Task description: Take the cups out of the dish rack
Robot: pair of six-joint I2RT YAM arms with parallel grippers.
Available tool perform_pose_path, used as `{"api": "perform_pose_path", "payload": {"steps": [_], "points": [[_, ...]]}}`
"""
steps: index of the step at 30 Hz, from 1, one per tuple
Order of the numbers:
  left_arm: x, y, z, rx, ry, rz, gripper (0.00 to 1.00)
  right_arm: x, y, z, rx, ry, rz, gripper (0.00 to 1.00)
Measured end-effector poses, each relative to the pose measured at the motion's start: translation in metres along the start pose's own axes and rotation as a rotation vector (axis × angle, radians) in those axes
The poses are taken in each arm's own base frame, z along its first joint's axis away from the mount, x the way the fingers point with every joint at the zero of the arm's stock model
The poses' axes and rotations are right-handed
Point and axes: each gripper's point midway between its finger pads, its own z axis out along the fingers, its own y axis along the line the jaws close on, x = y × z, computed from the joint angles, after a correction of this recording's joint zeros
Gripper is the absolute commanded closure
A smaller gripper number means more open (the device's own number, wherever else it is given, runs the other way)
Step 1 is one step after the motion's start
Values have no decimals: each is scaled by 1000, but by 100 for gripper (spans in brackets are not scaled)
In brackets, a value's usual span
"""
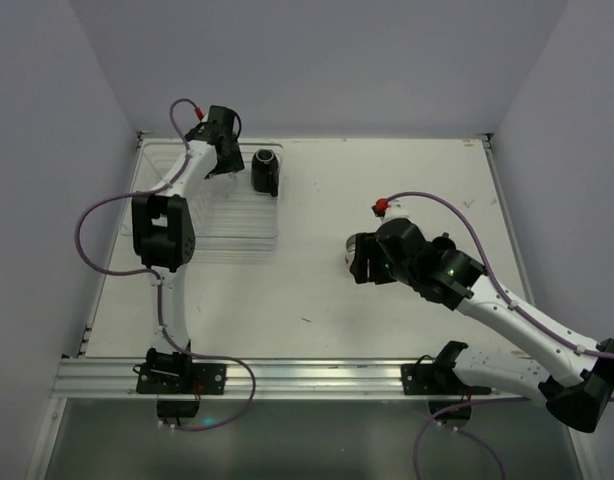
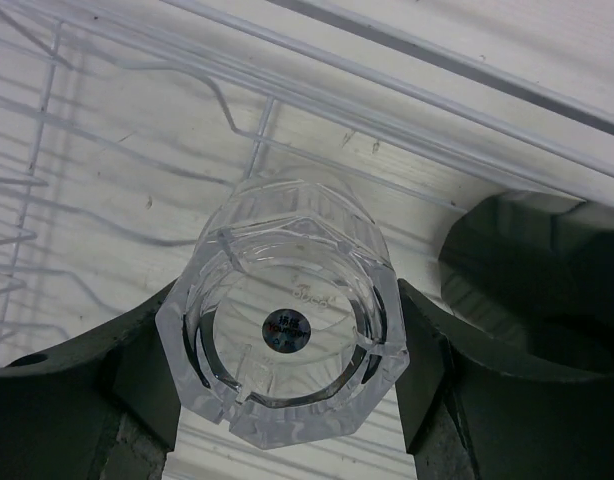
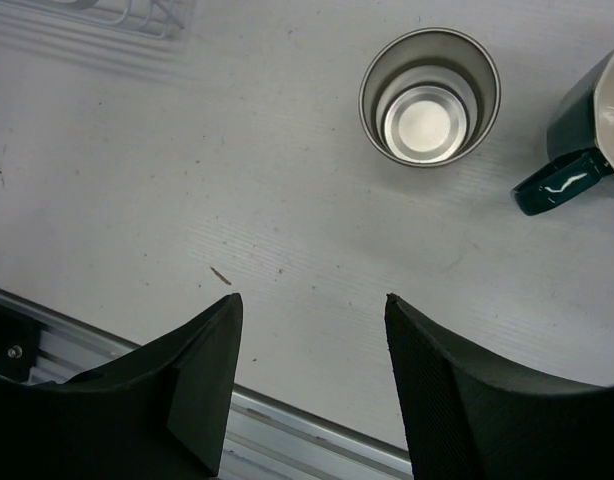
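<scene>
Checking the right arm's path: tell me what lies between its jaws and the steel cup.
Nothing but bare table, up to the steel cup; a small dark fleck lies off to one side. The right wrist view shows it.

One each: clear cup (image 2: 287, 330), steel cup (image 3: 430, 95), teal mug (image 3: 575, 130), black mug (image 1: 265, 172), dish rack (image 1: 237, 225).

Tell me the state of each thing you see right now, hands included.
Left hand: shut on the clear cup.
Right hand: open, empty.
Clear cup: gripped, over the rack.
Black mug: in the rack, untouched.
Steel cup: upright on the table, empty.
Teal mug: on the table, opening up.
Rack: holds the black mug.
</scene>
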Motion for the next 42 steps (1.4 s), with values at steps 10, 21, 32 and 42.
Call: {"api": "perform_pose_path", "payload": {"steps": [10,21,32,42], "points": [[-13,17,-110,137,-105,-69,100,8,19,24,-38,63,-11,38],[40,3,-226,604,-175,-124,100,-48,90,12,-355,-42,75,38],[92,-17,-341,1156,-244,-131,100,-89,118,1,-784,-158,268,43],[136,-17,-382,1416,-176,-156,100,-111,155,-27,-1126,-208,281,46]]}}
